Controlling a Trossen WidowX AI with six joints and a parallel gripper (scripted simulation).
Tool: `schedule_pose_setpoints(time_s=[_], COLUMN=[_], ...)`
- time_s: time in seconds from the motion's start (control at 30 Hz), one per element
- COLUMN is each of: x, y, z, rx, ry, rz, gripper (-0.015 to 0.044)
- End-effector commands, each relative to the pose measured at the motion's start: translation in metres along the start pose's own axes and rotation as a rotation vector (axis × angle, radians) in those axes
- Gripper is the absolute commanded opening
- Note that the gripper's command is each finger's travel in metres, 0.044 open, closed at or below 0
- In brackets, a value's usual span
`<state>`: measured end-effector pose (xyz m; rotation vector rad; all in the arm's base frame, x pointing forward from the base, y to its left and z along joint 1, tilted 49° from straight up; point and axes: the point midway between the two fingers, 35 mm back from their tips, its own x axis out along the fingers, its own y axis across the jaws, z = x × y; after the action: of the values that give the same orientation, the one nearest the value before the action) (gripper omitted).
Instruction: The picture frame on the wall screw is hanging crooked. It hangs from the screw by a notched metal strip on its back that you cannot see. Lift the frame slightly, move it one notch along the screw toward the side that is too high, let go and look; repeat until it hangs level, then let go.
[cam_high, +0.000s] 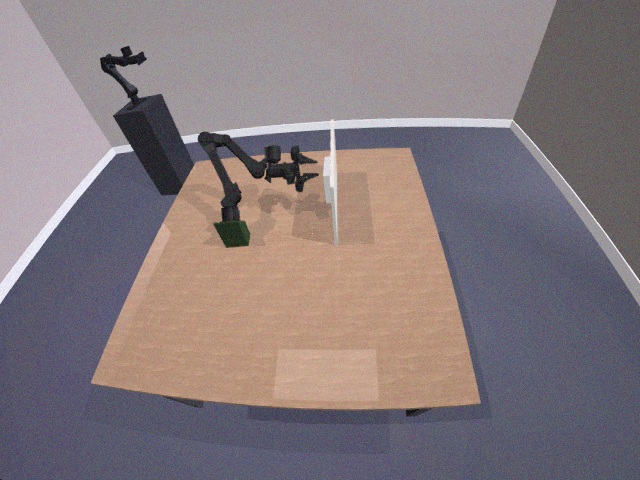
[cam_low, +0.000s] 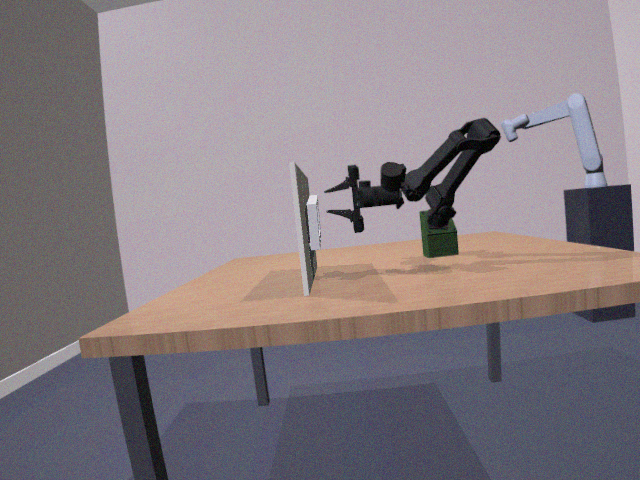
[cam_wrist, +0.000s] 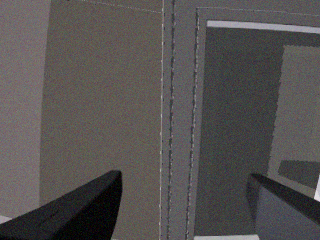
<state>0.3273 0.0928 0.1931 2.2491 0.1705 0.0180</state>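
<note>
The picture frame (cam_high: 326, 180) (cam_low: 313, 223) (cam_wrist: 182, 125) hangs on the near face of the upright panel (cam_high: 335, 222) (cam_low: 299, 222) (cam_wrist: 100, 100). The top and exterior views show it nearly edge-on. In the wrist view its left bar runs almost upright, and its inner top edge slopes slightly down to the right; its right side is out of view. The screw and the notched strip are hidden. My gripper (cam_high: 316, 168) (cam_low: 326, 201) (cam_wrist: 184, 182) is open and empty. Its fingertips point at the frame with a small gap, and in the wrist view the left bar shows between them.
The panel stands upright on the wooden table (cam_high: 289, 299) (cam_low: 196, 304). My arm's green base block (cam_high: 233, 234) (cam_low: 440, 242) is on the table. Another arm stands on a dark pedestal (cam_high: 155, 144) (cam_low: 597, 222) beyond the table.
</note>
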Motion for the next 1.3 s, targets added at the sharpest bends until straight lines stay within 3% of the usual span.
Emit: schedule_pose_setpoints(time_s=[0.0, 1.27], x=[0.002, 0.042], y=[0.001, 0.002], z=[-0.002, -0.003], rx=[-0.002, -0.002], ry=[0.007, 0.008], rz=[0.003, 0.004], gripper=[0.026, 0.026])
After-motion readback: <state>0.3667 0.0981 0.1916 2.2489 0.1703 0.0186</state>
